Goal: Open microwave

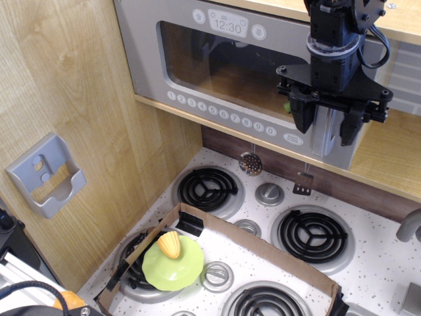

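1. My jaws (327, 129) hang spread apart, one black finger on each side of the silver handle (323, 131), nothing clamped between them. I cannot tell whether either finger touches the handle.
2. That handle stands upright at the right end of the microwave (217, 66) door, so the task's thing is directly at and behind my jaws, stretching away to my camera-left.
3. The microwave sits high in the frame in a pale wood surround. Its grey door looks flat against the body, with a tinted window, a clock panel (227, 25) reading 12:30 above it and a row of white number buttons (220, 112) along the lower edge.
4. Below me a small ladle (249, 162) and a spatula (302, 186) hang against the dark back strip.
5. Further down lies the speckled white counter (375, 263) with black coil burners (208, 186) and silver knobs (269, 193).
6. An open cardboard tray (263, 242) rests on the counter near the front, and at its left end a green plate (173, 264) carries a yellow corn piece (170, 244).
7. On the wooden wall at the left is a small grey bracket (46, 174) with two holes, well apart from me.
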You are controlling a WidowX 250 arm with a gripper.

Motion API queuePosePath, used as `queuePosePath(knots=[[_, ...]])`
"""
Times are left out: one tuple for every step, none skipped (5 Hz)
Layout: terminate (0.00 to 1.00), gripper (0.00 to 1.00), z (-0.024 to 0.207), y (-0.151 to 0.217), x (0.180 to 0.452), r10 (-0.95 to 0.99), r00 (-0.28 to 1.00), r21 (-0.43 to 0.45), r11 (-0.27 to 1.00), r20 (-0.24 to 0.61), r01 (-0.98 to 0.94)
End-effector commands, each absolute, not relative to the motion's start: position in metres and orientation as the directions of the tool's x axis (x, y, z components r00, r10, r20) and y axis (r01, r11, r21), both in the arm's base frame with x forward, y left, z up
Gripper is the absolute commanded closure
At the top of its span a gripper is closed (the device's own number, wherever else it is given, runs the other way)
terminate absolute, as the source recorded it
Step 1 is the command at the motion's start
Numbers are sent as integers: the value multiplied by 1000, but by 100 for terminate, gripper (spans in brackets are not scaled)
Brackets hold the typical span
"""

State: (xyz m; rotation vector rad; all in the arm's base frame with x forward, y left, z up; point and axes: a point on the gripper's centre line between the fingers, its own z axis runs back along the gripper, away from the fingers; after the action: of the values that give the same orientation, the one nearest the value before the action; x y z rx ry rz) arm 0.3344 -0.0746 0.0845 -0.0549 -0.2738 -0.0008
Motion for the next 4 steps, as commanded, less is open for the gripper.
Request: queuePosePath(knots=[[0, 100, 89, -79, 321, 82, 939, -74, 995, 334, -61], [0, 100, 84, -82, 304, 122, 936, -85, 991, 330, -100], [0, 100, 82, -86, 287, 153, 933, -69, 988, 325, -138], [0, 0, 84, -95, 272, 164, 944, -88, 986, 287, -145]])
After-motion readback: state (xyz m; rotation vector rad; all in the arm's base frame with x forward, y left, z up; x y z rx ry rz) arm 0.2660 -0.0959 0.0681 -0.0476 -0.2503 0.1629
